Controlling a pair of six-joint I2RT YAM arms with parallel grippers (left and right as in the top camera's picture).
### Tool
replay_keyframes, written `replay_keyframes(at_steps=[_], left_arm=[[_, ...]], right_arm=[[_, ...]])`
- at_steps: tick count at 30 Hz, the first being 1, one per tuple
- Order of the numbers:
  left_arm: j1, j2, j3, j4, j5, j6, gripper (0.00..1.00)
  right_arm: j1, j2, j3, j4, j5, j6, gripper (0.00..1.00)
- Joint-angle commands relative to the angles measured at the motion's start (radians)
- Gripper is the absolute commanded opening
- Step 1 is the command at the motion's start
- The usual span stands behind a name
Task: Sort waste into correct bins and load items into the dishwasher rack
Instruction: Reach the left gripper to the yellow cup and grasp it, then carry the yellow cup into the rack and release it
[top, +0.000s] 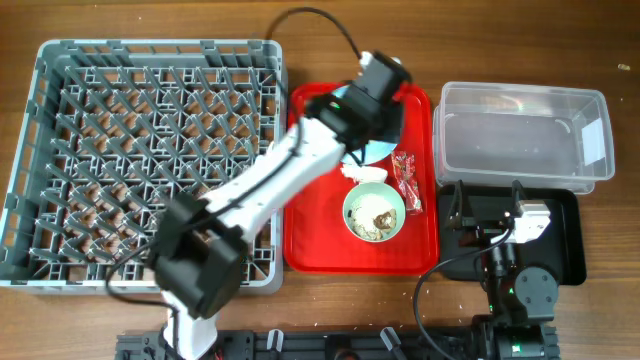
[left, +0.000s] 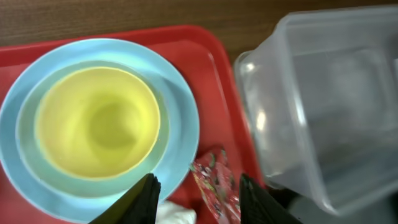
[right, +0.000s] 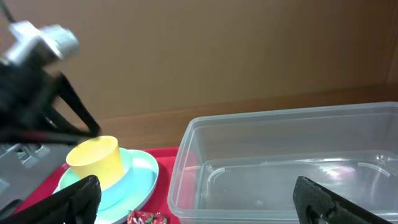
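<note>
**Desk**, wood-grain top, carrying the following:

1. **Rack**: large grey square crate with a grid of upright pegs, at the far left. No dishes show among the pegs.
2. **Red tray**: just beside the rack, between it and the two bins.
3. **Plate**: light blue and round, on the far end of the red tray, largely hidden under the left arm from above.
4. **Cup**: yellow, upright, mouth up, standing in the middle of the plate.
5. **Napkin**: white and crumpled, on the red tray between plate and bowl.
6. **Wrapper**: red and shiny, on the red tray near its right edge, beside the plate and the napkin.
7. **Bowl**: pale green, upright on the near half of the red tray.
8. **Food scraps**: whitish-brown, inside the bowl.
9. **Clear tub**: rectangular with a white label, right of the red tray.
10. **Black tray**: shallow, in front of the tub, partly under the right arm.
11. **Left arm**: reaching across the rack corner to the far end of the red tray. Left jaws stand partly apart high above the red tray, with the wrapper well below and the gap empty. Both fingers are clear of the wrapper, so nothing is gripped.
12. **Right arm**: over the black tray, facing the tub. Right jaws spread wide and hold nothing.
</note>
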Motion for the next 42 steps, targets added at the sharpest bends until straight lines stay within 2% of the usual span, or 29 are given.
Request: replay_keyframes(at_steps=[1, 4, 10, 13, 15, 21, 24, 26, 29, 31, 35, 38, 42], left_arm=[[-0.027, 0.072, 0.005, 0.024, -0.179, 0.049, 0.42], [-0.020, 0.101, 0.005, 0.042, -0.198, 0.049, 0.37], [-0.017, 0.101, 0.005, 0.119, -0.210, 0.050, 0.35], [-0.017, 0.112, 0.001, 0.137, -0.218, 0.081, 0.27], [-0.016, 0.139, 0.001, 0.163, -0.219, 0.129, 0.27], [-0.014, 0.172, 0.001, 0.180, -0.289, 0.129, 0.25], [-0.011, 0.172, 0.001, 0.181, -0.290, 0.128, 0.18], [-0.011, 0.169, 0.001, 0.188, -0.329, 0.128, 0.04], [-0.011, 0.113, 0.012, 0.197, -0.504, 0.127, 0.04], [-0.011, -0.017, 0.049, 0.134, -0.488, 0.127, 0.04], [0.045, -0.326, 0.076, -0.032, -0.211, 0.083, 0.04], [0.311, -0.507, 0.076, -0.214, 0.191, 0.010, 0.04], [0.712, -0.435, 0.074, -0.381, 0.805, 0.037, 0.04]], right_arm=[[-0.005, -0.005, -0.001, 0.006, 0.009, 0.012, 1.00], [-0.005, -0.005, -0.001, 0.006, 0.009, 0.012, 1.00], [-0.005, -0.005, -0.001, 0.006, 0.009, 0.012, 1.00], [-0.005, -0.005, -0.001, 0.006, 0.009, 0.012, 1.00], [-0.005, -0.005, -0.001, 0.006, 0.010, 0.012, 1.00], [-0.005, -0.005, -0.001, 0.006, 0.010, 0.012, 1.00], [-0.005, -0.005, -0.001, 0.006, 0.009, 0.012, 1.00], [-0.005, -0.005, -0.001, 0.006, 0.009, 0.012, 1.00], [-0.005, -0.005, -0.001, 0.006, 0.009, 0.012, 1.00], [-0.005, -0.005, -0.001, 0.006, 0.010, 0.012, 1.00], [-0.005, -0.005, -0.001, 0.006, 0.010, 0.012, 1.00], [-0.005, -0.005, -0.001, 0.006, 0.009, 0.012, 1.00], [-0.005, -0.005, -0.001, 0.006, 0.009, 0.012, 1.00]])
